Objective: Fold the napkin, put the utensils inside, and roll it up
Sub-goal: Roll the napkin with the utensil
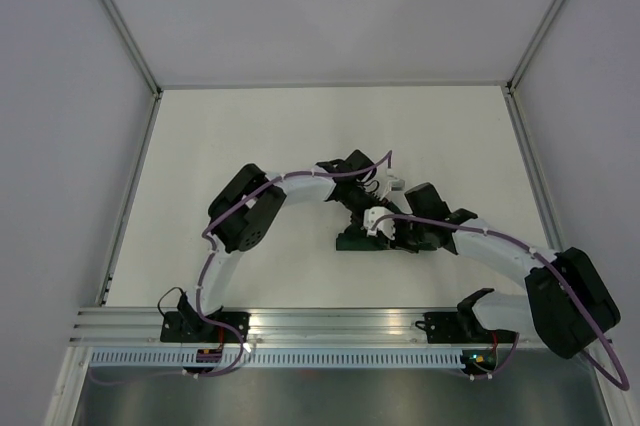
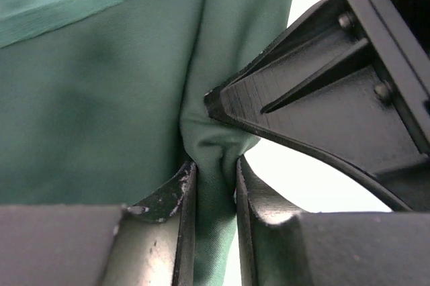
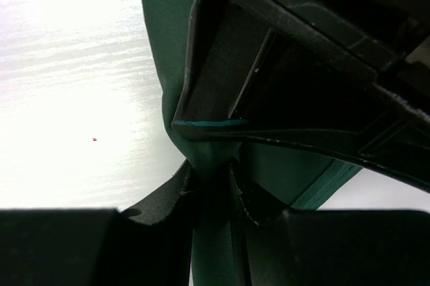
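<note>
The dark green napkin lies bunched in the middle of the white table, mostly hidden under both grippers. My left gripper is shut on a fold of the napkin, pinched between its fingers. My right gripper is also shut on a fold of the napkin, right beside the left one; its black finger shows in the left wrist view. The two grippers nearly touch. No utensils are in view.
The white table is bounded by grey walls and metal rails at the left and right. An aluminium rail runs along the near edge with both arm bases.
</note>
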Controlling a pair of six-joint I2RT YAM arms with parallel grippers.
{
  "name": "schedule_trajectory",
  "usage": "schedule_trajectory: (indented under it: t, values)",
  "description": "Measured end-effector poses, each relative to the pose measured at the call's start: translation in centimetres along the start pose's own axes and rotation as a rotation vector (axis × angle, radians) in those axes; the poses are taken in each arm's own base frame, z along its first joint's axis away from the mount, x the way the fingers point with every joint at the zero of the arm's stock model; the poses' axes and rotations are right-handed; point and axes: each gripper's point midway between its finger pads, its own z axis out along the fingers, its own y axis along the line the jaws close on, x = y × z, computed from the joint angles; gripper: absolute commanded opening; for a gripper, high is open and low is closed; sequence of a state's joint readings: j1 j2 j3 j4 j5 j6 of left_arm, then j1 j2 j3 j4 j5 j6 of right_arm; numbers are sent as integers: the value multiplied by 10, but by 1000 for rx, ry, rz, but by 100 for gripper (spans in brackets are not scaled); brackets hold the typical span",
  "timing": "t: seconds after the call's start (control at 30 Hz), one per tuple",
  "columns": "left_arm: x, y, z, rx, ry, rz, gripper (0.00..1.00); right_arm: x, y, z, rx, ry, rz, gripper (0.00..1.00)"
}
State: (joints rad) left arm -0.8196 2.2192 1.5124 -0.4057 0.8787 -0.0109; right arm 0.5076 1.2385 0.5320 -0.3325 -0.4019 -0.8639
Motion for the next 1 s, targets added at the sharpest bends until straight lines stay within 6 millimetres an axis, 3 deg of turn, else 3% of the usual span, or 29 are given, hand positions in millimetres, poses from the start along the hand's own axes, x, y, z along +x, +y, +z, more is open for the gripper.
schedule_trajectory:
  t: [0.37, 0.67, 0.9, 1.0]
  values:
    - [-16, 14, -40, -217, -132, 64, 32, 5, -5, -1, -125, 17, 125, 10]
    - [-12, 24, -69, -367, -261, 93, 32, 11, -10, -1, -282, 12, 246, 9]
    - [-8, 16, -88, -483, -398, 176, 40, 14, -15, 0, -467, 0, 424, 10]
    - [-13, 3, -84, -530, -430, 247, 41, 14, -17, 1, -541, 2, 501, 10]
